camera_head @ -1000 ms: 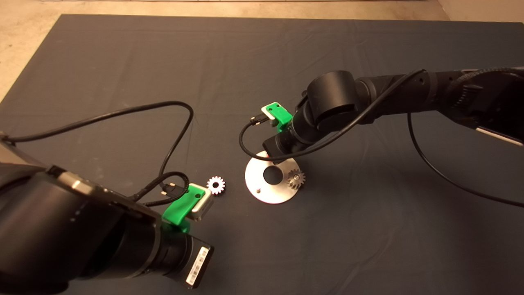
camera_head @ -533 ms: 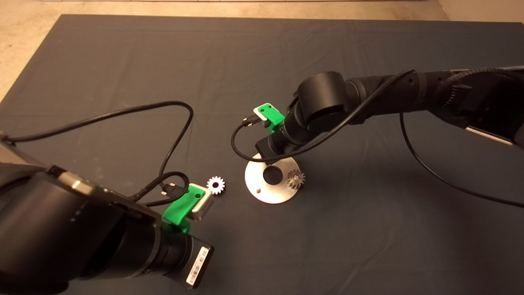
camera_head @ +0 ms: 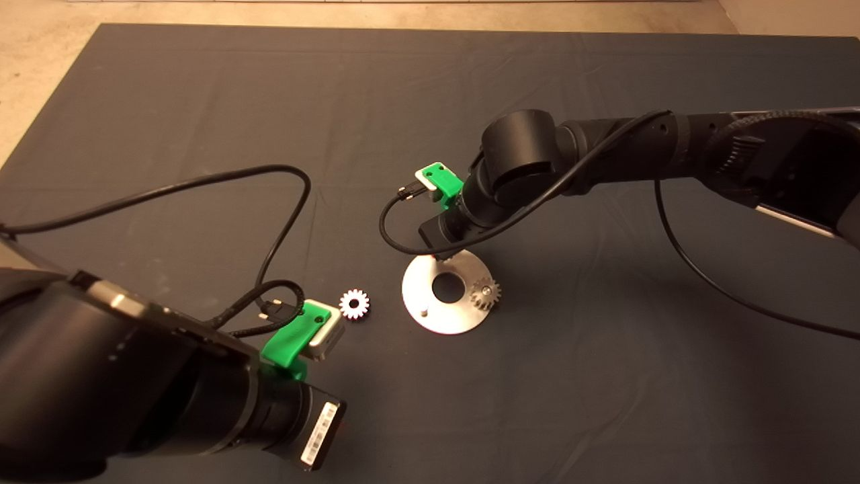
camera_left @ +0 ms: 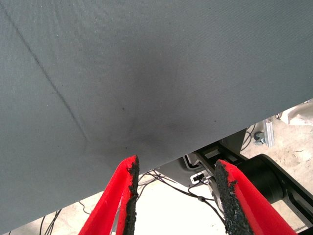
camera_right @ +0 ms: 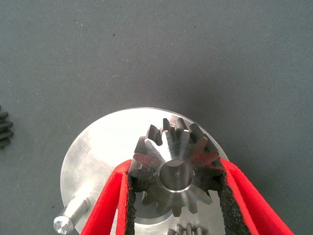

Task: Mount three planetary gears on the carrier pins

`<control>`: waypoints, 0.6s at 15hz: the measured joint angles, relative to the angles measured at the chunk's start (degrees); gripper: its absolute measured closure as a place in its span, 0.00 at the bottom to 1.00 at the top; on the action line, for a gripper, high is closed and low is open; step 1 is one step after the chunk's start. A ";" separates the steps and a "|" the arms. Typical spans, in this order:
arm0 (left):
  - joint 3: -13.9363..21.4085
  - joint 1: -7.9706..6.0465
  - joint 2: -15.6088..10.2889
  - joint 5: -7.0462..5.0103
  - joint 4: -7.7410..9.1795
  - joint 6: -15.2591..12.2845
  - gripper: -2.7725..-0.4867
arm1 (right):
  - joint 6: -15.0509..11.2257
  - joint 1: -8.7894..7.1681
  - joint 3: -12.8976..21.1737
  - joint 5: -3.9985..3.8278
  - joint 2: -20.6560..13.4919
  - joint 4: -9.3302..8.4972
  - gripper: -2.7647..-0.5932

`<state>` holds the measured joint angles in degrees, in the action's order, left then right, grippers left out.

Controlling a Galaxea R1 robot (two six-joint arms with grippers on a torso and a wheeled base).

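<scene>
Right gripper clamps one gear above the round plate, beside a bare pin. Left gripper, fingers apart, waits over the mat. Another gear sits pinned; a third lies just off the plate.

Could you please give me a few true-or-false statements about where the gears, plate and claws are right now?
1. The right claw grips a gear above the plate. True.
2. All three pins carry gears. False: one gear sits on a pin; another pin is bare.
3. A loose gear lies on the mat, beside the plate. True.
4. The left claw holds a gear. False: it is open and empty.
</scene>
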<state>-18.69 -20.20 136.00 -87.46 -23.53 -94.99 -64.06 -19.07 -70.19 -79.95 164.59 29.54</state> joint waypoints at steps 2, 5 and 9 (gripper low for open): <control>0.00 0.00 0.00 0.00 0.00 0.00 0.76 | 0.15 0.00 -0.15 -0.01 0.07 0.01 0.84; 0.00 0.00 -0.02 0.00 0.00 0.00 0.76 | 0.15 0.00 -0.16 -0.01 0.11 0.01 0.84; 0.00 0.00 -0.02 0.00 0.00 0.00 0.76 | 0.15 0.02 -0.17 -0.01 0.39 0.00 0.84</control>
<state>-18.69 -20.20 135.97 -87.46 -23.53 -94.99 -63.92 -19.04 -70.36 -79.96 164.98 29.54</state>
